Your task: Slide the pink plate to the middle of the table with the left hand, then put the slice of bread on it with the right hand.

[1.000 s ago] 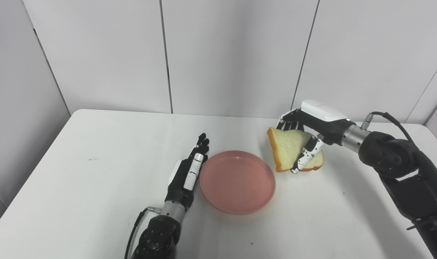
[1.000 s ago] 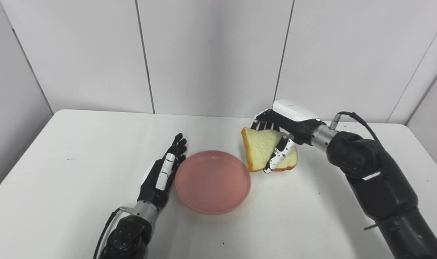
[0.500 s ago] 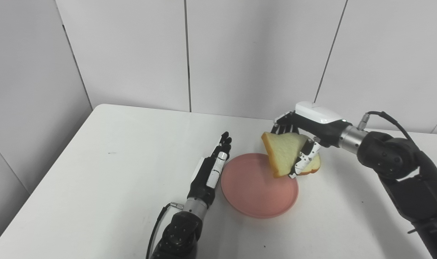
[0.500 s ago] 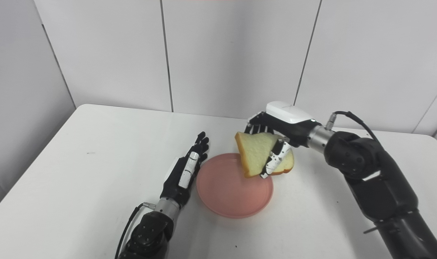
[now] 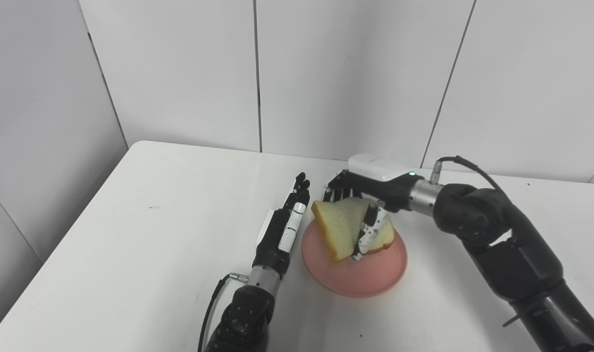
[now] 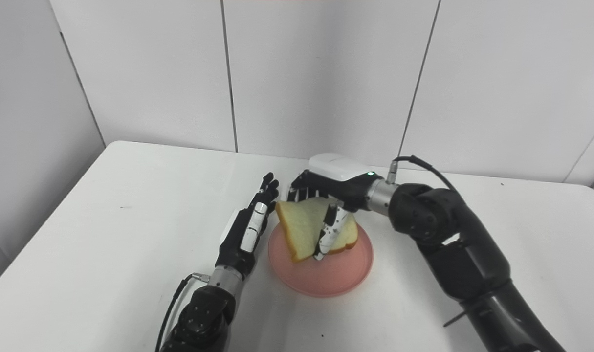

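My right hand (image 5: 363, 195) gripped the bread slice (image 5: 343, 227), tilted over the pink plate (image 5: 375, 278); left hand (image 5: 282, 232) lay beside it, fingers straight, holding nothing.

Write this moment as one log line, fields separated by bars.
right hand: holds bread tilted over pink plate | left hand: open, beside plate | bread: not released

The white, smooth-topped table (image 5: 130, 230) carries a round pink plastic plate (image 5: 375, 278) near its middle; a few tiny dark specks, perhaps marks, dot its surface.
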